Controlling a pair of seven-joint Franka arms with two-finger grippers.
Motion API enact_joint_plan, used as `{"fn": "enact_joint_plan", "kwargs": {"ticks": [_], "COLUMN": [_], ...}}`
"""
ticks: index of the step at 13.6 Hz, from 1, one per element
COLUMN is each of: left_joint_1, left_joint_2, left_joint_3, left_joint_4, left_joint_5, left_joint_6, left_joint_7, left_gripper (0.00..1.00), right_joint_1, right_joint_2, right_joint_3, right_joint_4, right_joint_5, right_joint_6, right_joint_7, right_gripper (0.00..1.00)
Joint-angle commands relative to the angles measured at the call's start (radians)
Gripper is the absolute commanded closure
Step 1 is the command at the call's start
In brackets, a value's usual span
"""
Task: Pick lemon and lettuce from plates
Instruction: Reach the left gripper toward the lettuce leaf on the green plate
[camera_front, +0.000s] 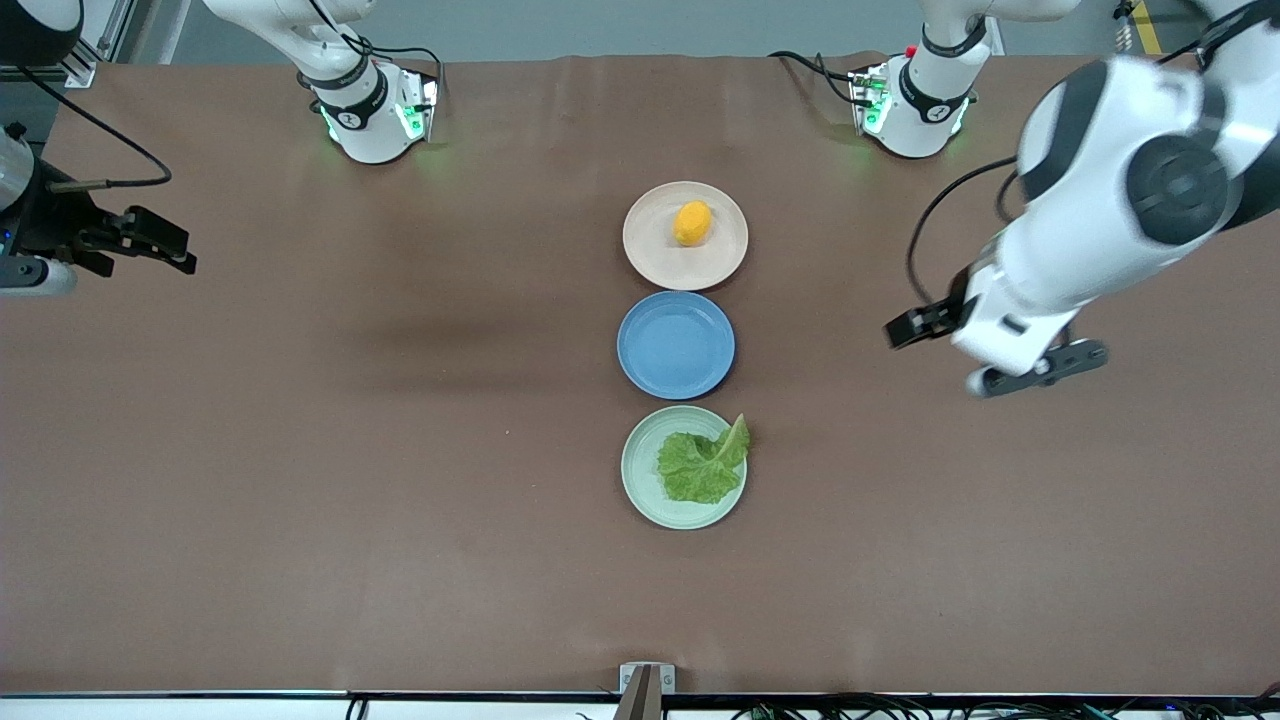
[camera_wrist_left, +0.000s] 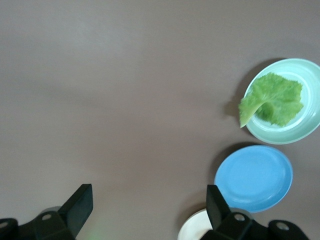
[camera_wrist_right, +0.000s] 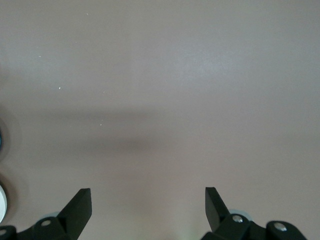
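The lemon (camera_front: 692, 222) lies on the beige-pink plate (camera_front: 660, 255), the plate nearest the arms' bases. The lettuce (camera_front: 705, 465) lies on the mint green plate (camera_front: 645, 480), nearest the front camera, with its stem end over the rim. It also shows in the left wrist view (camera_wrist_left: 272, 99) on that plate (camera_wrist_left: 300, 132). My left gripper (camera_front: 990, 355) (camera_wrist_left: 148, 210) is open and empty, in the air over bare table toward the left arm's end, beside the plates. My right gripper (camera_front: 160, 245) (camera_wrist_right: 148, 210) is open and empty over bare table at the right arm's end.
An empty blue plate (camera_front: 676, 344) (camera_wrist_left: 255, 177) sits between the two task plates; the three form a row down the table's middle. The brown table (camera_front: 350, 450) spreads wide on both sides of the row. Cables run by the arm bases.
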Motion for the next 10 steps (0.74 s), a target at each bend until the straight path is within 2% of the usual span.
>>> {"fn": "enact_joint_plan", "kwargs": {"ticks": [1,3,4,6,7,10], "left_joint_1": [-0.057,-0.1,-0.112,-0.143,-0.16,-0.197], "left_joint_2": [0.118,0.206,0.245,0.315,0.352,0.444], "left_joint_3": [0.004,0.004,0.004,0.004,0.004,0.002], "left_joint_4": [0.088,0.12,0.13,0.137,0.148,0.186], "left_joint_5": [0.003,0.003,0.003,0.002,0.002,0.0], "left_joint_6": [0.06,0.178,0.256,0.443,0.517,0.647], "left_joint_7": [-0.159,-0.282,-0.338,-0.457,-0.498,-0.633], "left_gripper": [0.0,0.0,0.0,0.0,0.0,0.0], "right_joint_1": [-0.004,-0.001,0.004,0.045,0.085,0.244], "right_joint_2": [0.095,0.2,0.221,0.216,0.206,0.155], "right_joint_3": [0.005,0.005,0.005,0.007,0.008,0.007], "right_joint_4": [0.054,0.091,0.101,0.088,0.079,0.003], "right_joint_5": [0.0,-0.002,0.0,0.011,0.015,0.101], "right_joint_6": [0.011,0.008,0.005,-0.018,-0.026,-0.008], "right_joint_7": [0.008,0.006,0.009,0.067,0.182,0.437], "right_gripper": [0.0,0.0,0.0,0.0,0.0,0.0]}}
